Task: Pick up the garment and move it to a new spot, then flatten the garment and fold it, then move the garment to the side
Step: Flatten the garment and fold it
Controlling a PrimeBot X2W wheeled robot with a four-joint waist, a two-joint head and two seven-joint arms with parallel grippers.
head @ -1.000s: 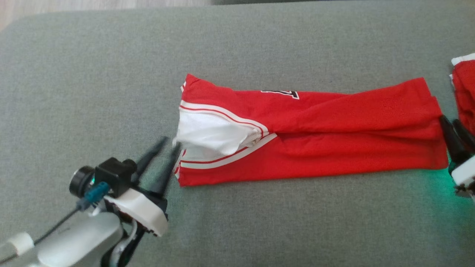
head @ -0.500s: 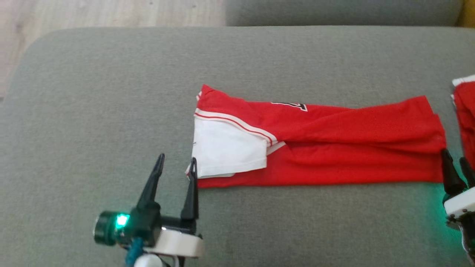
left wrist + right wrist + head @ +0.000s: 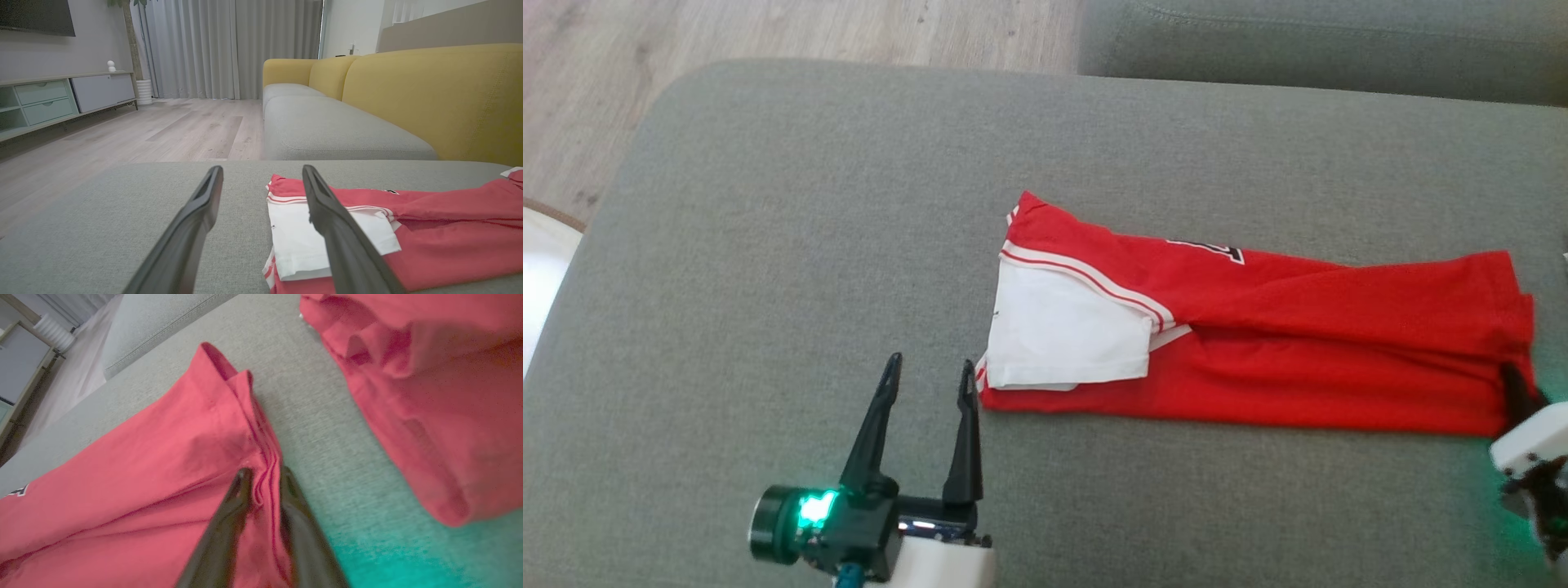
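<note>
Red jersey [image 3: 1323, 327] lies folded lengthwise on the grey sofa cushion [image 3: 792, 212]. L gripper [image 3: 931, 361]: fingers spread wide, empty, just beside the white-sleeve end. R gripper [image 3: 265, 471]: fingers narrow, pinching the hem at the opp. end. Another red garment [image 3: 429, 396] lies nearby.

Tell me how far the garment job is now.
Done: the garment lies on the cushion, folded lengthwise into a long strip. In hand: the right fingers pinch its hem end; the left fingers stand open beside the sleeve end. Left: probably a cross fold, then moving it aside.
</note>
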